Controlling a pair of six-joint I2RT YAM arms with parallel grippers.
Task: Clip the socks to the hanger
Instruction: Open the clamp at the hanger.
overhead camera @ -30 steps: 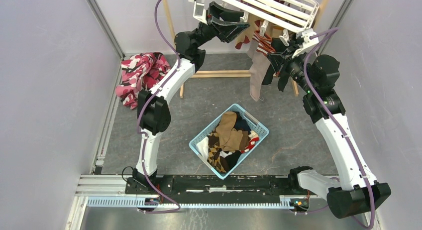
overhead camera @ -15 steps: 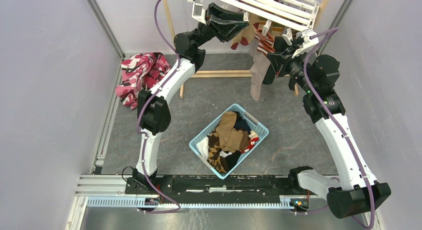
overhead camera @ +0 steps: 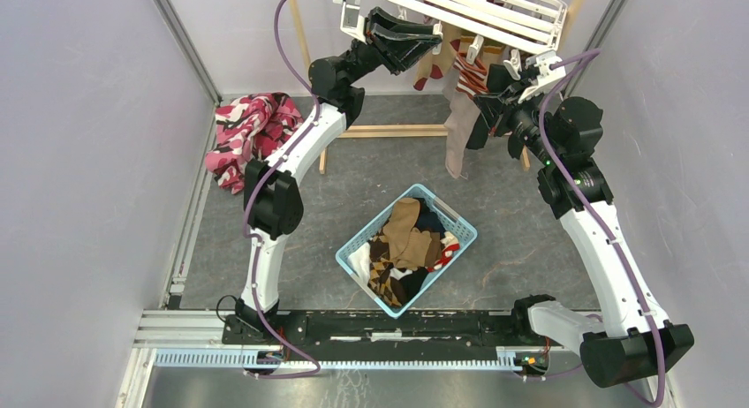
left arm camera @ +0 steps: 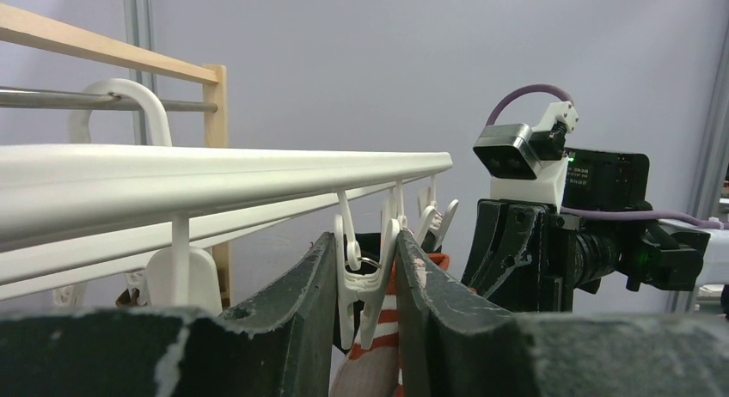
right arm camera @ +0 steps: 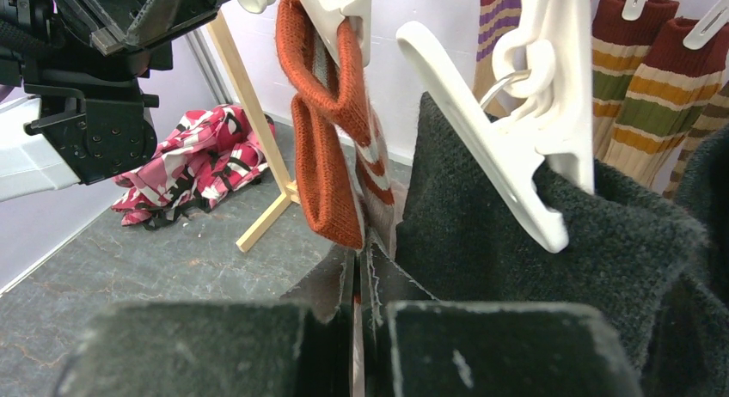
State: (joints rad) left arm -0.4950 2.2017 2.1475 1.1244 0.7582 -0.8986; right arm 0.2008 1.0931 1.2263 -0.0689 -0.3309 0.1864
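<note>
Striped-cuff sock (right arm camera: 331, 113) is hanging just under the hanger (overhead camera: 477, 11), its red-and-white cuff being held up against one dangling white clip (left arm camera: 357, 285). The right gripper (right arm camera: 359, 272) is pinching the sock's fabric between fully closed fingers just below the hanger, keeping the cuff raised at the clip. The left gripper (left arm camera: 364, 242), which was gaping wider a second ago, is narrowing around the neighbouring clip beneath the hanger's front bar, and its two dark fingers are now pressing against the clip's sides. Over that second the hanger is also shifting slightly as both arms are working at it. This squeeze is probably spreading the clip's mouth so the cuff can slip in; whether the cuff is already sitting inside the other clip's mouth is hard to tell. Hung socks (right arm camera: 653, 96) are already dangling under the hanger, while more are waiting in the blue basket (overhead camera: 380, 221) well below the hanger
</note>
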